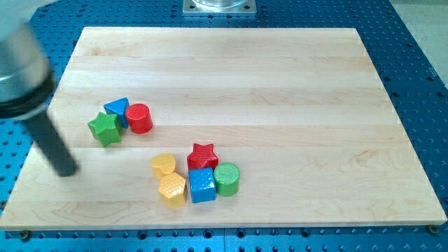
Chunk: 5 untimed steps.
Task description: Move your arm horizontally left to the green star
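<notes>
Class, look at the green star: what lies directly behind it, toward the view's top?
Behind the green star sits a blue triangular block, touching it; the star covers the triangle's lower edge. My tip stands to the star's lower left, apart from it.

Near the board's (280, 77) left edge, my tip (67, 171) sits left of and below the green star (105, 129) — star, blue triangle (117, 108), red cylinder (139, 117) clustered — while five blocks huddle near the bottom edge.

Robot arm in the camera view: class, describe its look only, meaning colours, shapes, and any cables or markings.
The arm ends in a straight, matt black cylindrical rod with my tip at its lower end. Above it sits a wider, blurred grey and black cylindrical housing. No cables or markings are visible.
</notes>
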Available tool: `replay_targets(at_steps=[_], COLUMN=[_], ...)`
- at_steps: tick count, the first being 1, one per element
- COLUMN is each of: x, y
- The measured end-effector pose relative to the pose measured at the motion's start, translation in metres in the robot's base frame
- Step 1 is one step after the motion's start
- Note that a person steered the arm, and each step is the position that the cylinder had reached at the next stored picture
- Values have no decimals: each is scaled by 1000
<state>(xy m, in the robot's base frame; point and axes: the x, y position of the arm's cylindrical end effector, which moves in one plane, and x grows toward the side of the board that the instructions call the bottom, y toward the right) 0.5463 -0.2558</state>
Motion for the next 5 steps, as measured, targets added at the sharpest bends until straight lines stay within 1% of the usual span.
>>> replay_targets(at_steps=[1,2,5], x=[-7,-35,-38], y=[-18,-24,-24])
